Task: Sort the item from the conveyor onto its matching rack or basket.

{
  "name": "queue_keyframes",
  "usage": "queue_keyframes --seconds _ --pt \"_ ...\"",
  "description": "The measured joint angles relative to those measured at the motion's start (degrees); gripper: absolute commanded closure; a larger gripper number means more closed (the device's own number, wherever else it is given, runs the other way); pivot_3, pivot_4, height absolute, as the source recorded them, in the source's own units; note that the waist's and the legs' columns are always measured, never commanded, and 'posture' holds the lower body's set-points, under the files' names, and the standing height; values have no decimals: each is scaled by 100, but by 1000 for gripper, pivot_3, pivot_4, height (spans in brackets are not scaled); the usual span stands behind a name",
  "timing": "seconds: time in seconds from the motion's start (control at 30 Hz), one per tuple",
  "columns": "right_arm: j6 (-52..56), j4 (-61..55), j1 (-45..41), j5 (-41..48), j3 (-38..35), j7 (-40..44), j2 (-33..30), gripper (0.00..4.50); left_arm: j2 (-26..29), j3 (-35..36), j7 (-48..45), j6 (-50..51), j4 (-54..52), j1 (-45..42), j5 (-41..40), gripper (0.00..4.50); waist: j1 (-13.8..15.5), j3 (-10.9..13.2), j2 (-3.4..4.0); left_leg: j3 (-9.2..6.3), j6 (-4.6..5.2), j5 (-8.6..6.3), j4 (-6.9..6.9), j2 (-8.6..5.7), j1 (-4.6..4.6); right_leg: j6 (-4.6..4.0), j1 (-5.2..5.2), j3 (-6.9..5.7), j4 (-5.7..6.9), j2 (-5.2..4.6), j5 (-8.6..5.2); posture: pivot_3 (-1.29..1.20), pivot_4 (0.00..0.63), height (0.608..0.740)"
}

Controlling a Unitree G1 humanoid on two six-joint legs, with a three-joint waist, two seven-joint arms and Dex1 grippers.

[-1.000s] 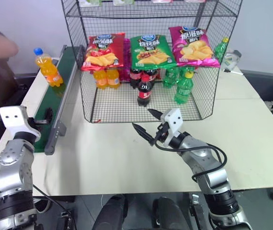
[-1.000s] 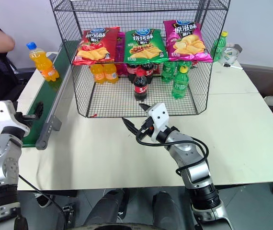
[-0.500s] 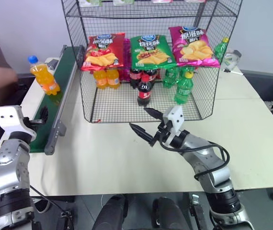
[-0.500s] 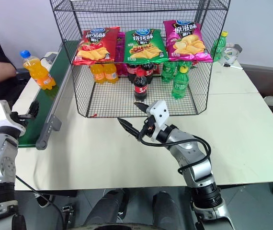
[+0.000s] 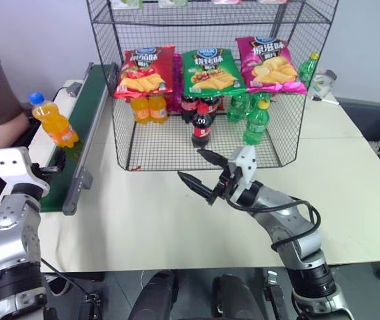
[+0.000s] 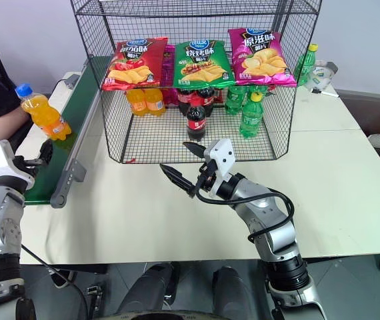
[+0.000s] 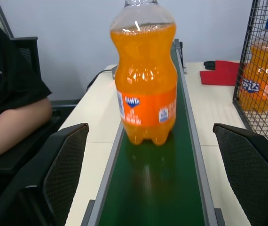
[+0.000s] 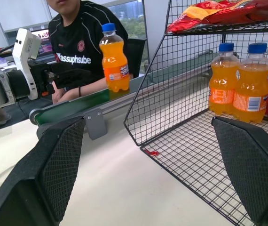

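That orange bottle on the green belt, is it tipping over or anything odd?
The orange soda bottle stands upright on the conveyor, cap on, nothing spilled. One oddity: a green bottle stands outside the rack, behind its right corner.

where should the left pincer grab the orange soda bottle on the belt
Likely around the labelled middle of the orange soda bottle, coming in level along the belt from its near end. The bottle stands upright, and the open left pincer already faces it with a finger on either side.
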Motion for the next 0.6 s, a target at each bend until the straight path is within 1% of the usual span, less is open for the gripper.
queue_keyframes --seconds 0.6 --pt "96 -1 0 110 24 12 39 0 111 220 10 5 -1 28 -61 63 0 0 0 0 0 0 0 0 0 0 0 1 0 0 0 0 150 740"
